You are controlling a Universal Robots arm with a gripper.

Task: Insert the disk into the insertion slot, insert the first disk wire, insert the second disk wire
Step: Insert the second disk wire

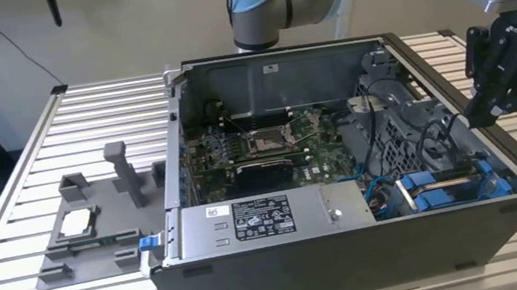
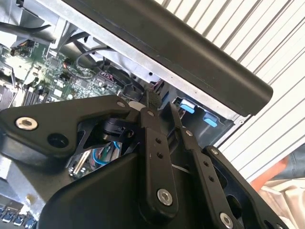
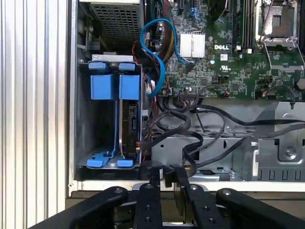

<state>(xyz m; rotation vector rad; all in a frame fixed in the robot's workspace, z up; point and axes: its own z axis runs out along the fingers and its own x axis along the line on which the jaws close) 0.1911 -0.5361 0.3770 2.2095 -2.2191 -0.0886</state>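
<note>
The disk [image 3: 127, 130] stands edge-on in the insertion slot [image 3: 82, 125], a grey metal bay with blue plastic fittings in the corner of an open computer case. In the exterior view the disk [image 1: 447, 186] sits low at the case's right. Black wires [image 3: 167, 123] run from the board area to the disk's end, where small plugs sit against it. My gripper [image 3: 167, 171] hovers over the case's rim beside the bay, fingers close together with the end of a black cable between them. In the exterior view my gripper [image 1: 488, 115] hangs above the case's right wall, and it also appears in the second wrist view [image 2: 161, 102].
A green motherboard [image 1: 258, 145] covers the case floor, and a blue cable [image 3: 159, 62] loops over it. A grey power-supply box [image 1: 248, 221] lies along the case's near side. A grey fixture with upright posts [image 1: 89, 227] stands on the slatted table [image 1: 8, 223] at the exterior view's left.
</note>
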